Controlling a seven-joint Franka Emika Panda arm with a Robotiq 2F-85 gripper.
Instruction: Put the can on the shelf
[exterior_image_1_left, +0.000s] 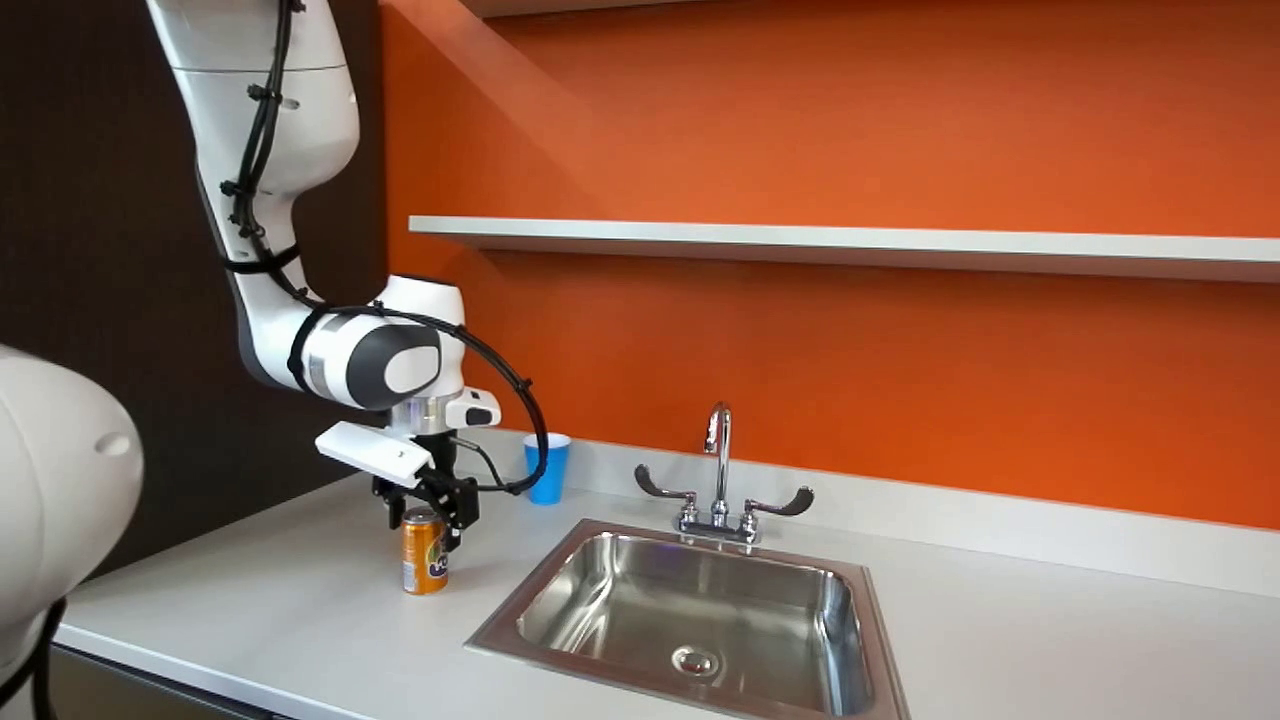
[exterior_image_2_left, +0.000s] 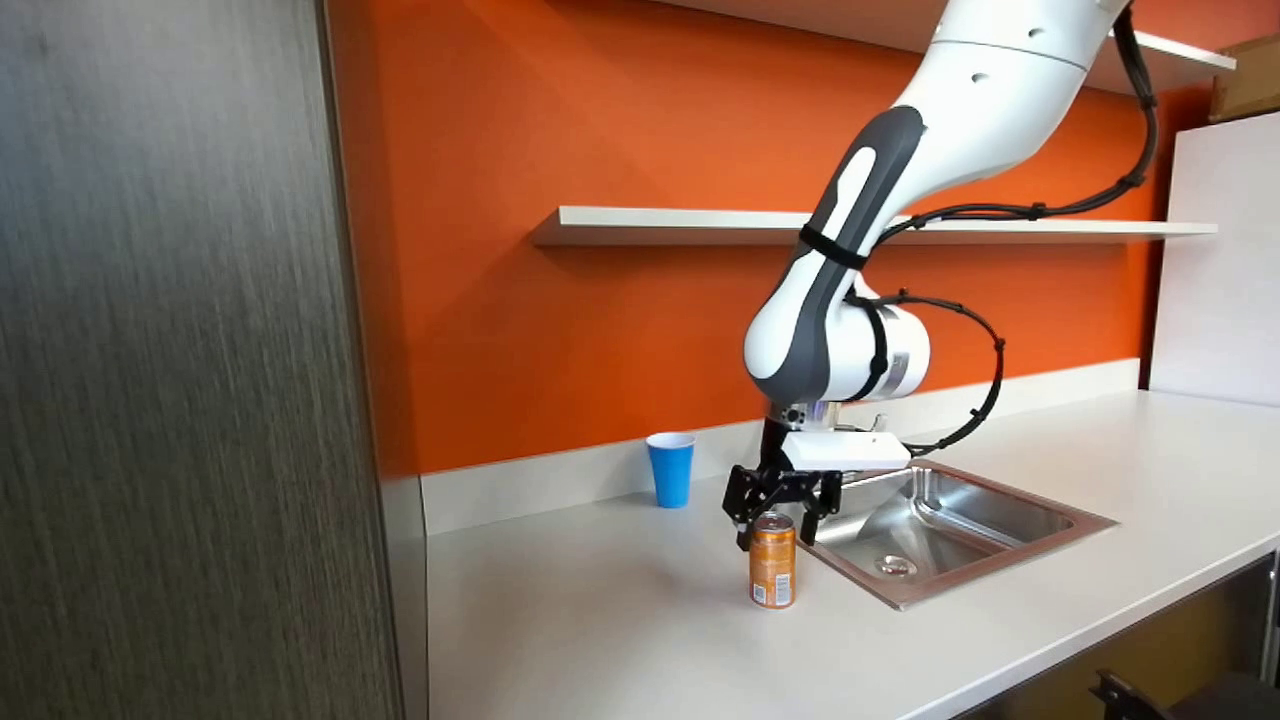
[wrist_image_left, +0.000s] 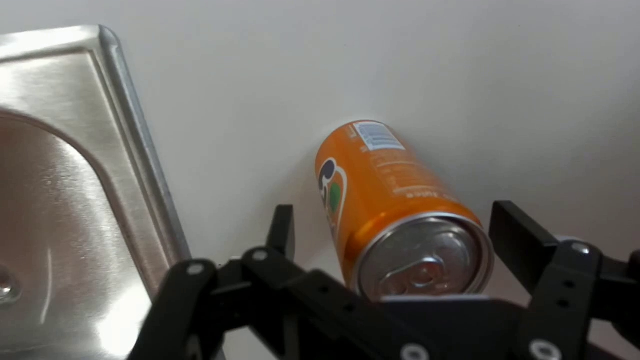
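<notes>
The can (exterior_image_1_left: 420, 562) is orange with a silvery top and stands upright on the white countertop; it also shows in an exterior view (exterior_image_2_left: 772, 572) and in the wrist view (wrist_image_left: 380, 170). My gripper (exterior_image_1_left: 425, 533) points down over the can's top, and is seen there too in an exterior view (exterior_image_2_left: 776, 540). In the wrist view its fingers (wrist_image_left: 394, 212) are spread on both sides of the can, with a gap at the left finger and a narrower one at the right. The shelf (exterior_image_1_left: 840, 241) is long, thin and white on the orange wall, above counter level, also in an exterior view (exterior_image_2_left: 680, 224).
A blue cup (exterior_image_1_left: 547, 475) stands behind the gripper near the backsplash. A steel sink (exterior_image_1_left: 590, 650) is set into the countertop (exterior_image_1_left: 250, 610) beside the can, with a faucet (exterior_image_1_left: 720, 470) behind it. A dark panel (exterior_image_2_left: 190, 360) borders the counter. Another white shelf hangs higher (exterior_image_2_left: 1180, 55).
</notes>
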